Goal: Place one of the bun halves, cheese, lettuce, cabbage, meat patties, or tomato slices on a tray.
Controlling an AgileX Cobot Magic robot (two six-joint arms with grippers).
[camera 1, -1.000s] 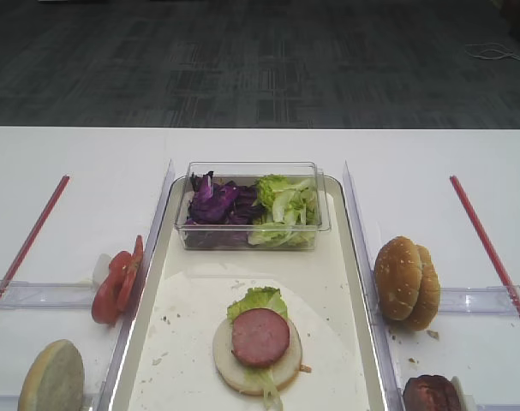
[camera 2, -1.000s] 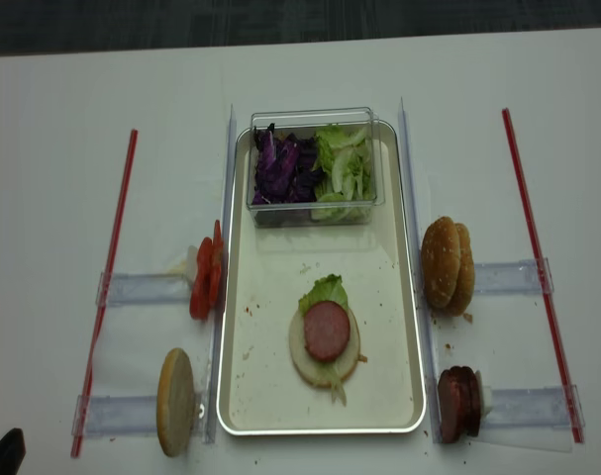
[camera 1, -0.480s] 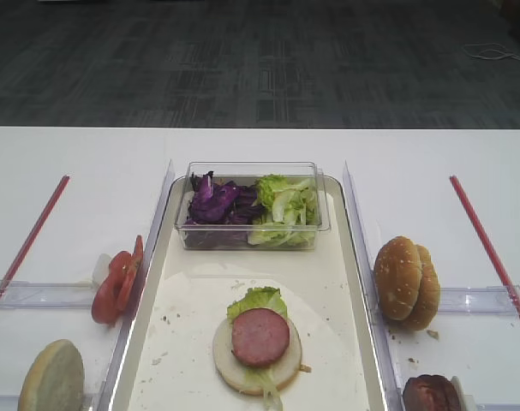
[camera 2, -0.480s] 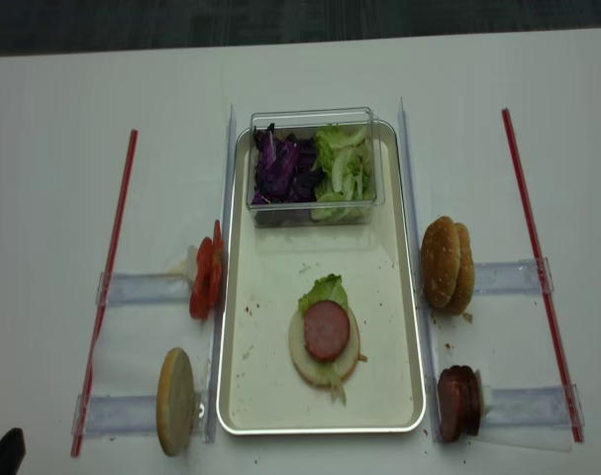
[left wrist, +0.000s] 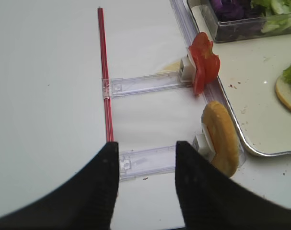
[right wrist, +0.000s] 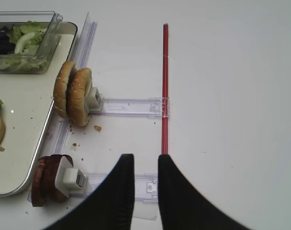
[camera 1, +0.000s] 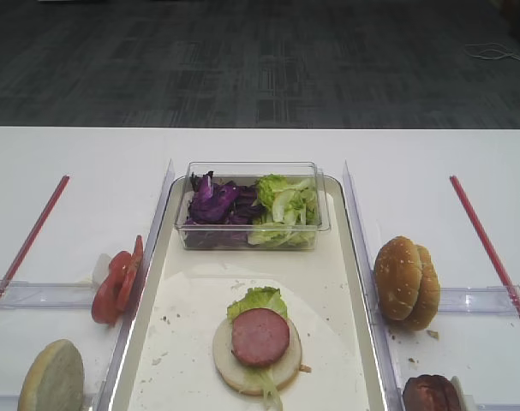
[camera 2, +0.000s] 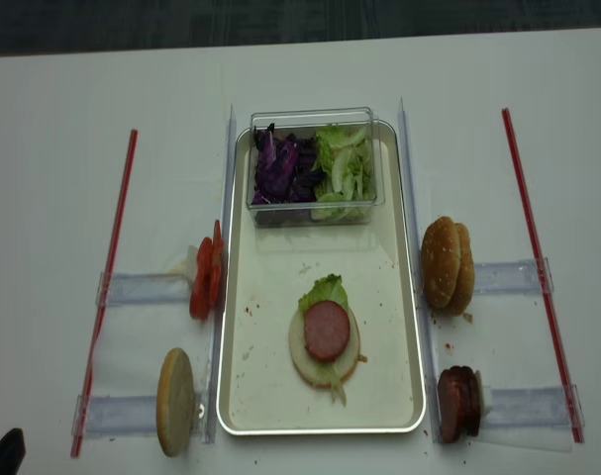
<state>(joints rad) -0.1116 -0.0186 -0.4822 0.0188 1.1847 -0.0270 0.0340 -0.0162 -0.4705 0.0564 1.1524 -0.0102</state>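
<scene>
- Presently, the right pincer (right wrist: 143,163) hangs above the bare bench (right wrist: 231,96), its jaws drawn narrow with a thin gap between them and nothing held.
- The left pincer (left wrist: 146,151) hovers over its own side of the bench, jaws partly open, empty.
- Nearest the right pincer, the meat patties (right wrist: 45,178) stand on edge in a clear holder (right wrist: 71,178), just outside the tray's near corner; the sesame bun halves (right wrist: 73,96) stand upright further along.
- Nearest the left pincer, a pale bun half (left wrist: 221,138) and the tomato slices (left wrist: 203,68) stand in similar holders beside the tray rim.
- The tray (camera 2: 265,396) carries a flat bun base (camera 2: 310,368) with lettuce (camera 2: 323,290) and one patty (camera 2: 327,330) stacked on it; a clear box (camera 2: 315,117) at its far end holds cabbage (camera 2: 280,168) and more lettuce.
- Judgement: one layer appears finished and no item is in hand; the step is selecting the next ingredient.
- The next move calls for reopening the right jaws before descending on any piece.
</scene>
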